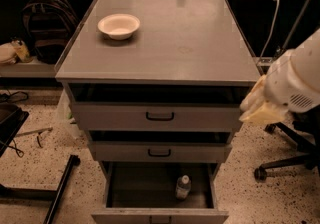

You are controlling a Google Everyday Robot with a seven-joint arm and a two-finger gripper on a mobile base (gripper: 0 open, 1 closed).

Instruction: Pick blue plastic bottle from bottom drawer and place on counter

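Observation:
The blue plastic bottle stands upright with its white cap up, right of centre inside the open bottom drawer. The grey counter tops the cabinet. My white arm comes in from the right edge. Its cream-coloured end with the gripper hangs beside the cabinet's right front corner, at the height of the top drawer, well above and right of the bottle. It holds nothing that I can see.
A white bowl sits on the counter's back left. The two upper drawers with black handles are pulled out a little. A backpack lies at the left, an office chair base at the right, and a black stand leg at the lower left.

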